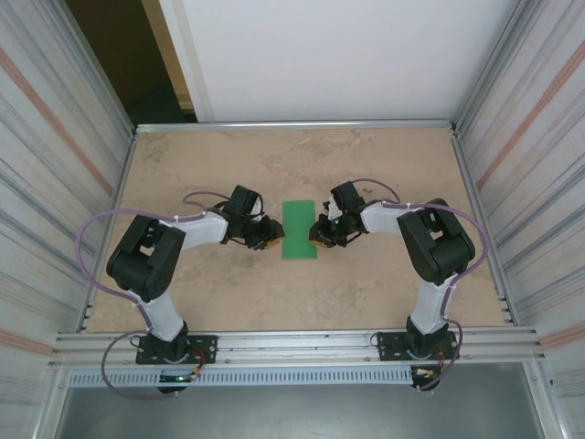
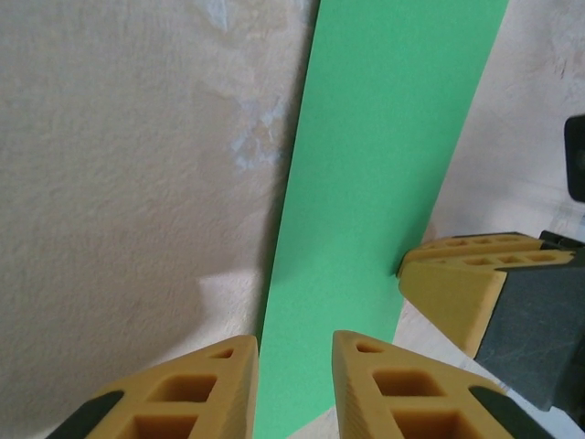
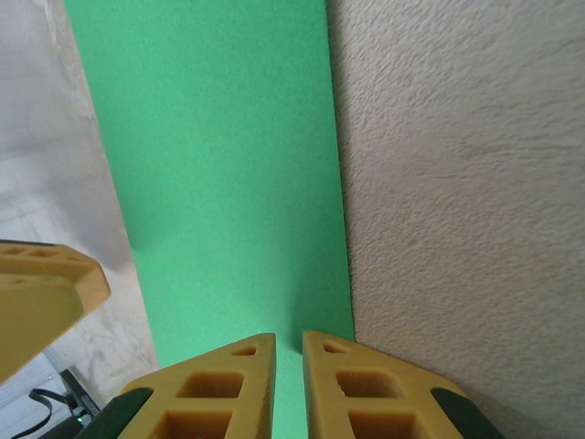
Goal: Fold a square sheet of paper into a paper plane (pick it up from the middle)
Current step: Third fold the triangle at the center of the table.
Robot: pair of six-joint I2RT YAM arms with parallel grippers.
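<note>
At edges of green sheet [image 1: 300,230], left tool [image 2: 294,338] gapes, right tool [image 3: 289,337] barely parts.

Left wrist view: the square sheet of paper [image 2: 366,183] runs off the top edge. Its near end drops out at the bottom edge between the fingers of the left gripper [image 2: 294,340], which are cut off there too, and one finger [image 2: 457,288] of the other arm is clipped by the right edge. Right wrist view: same sheet cut at the top, near edge hidden behind the right gripper [image 3: 289,337], so whether its narrow-set fingers touch paper can't be told. Top external view: both sets of fingertips visible at the sheet's sides, their gaps too small to read.
</note>
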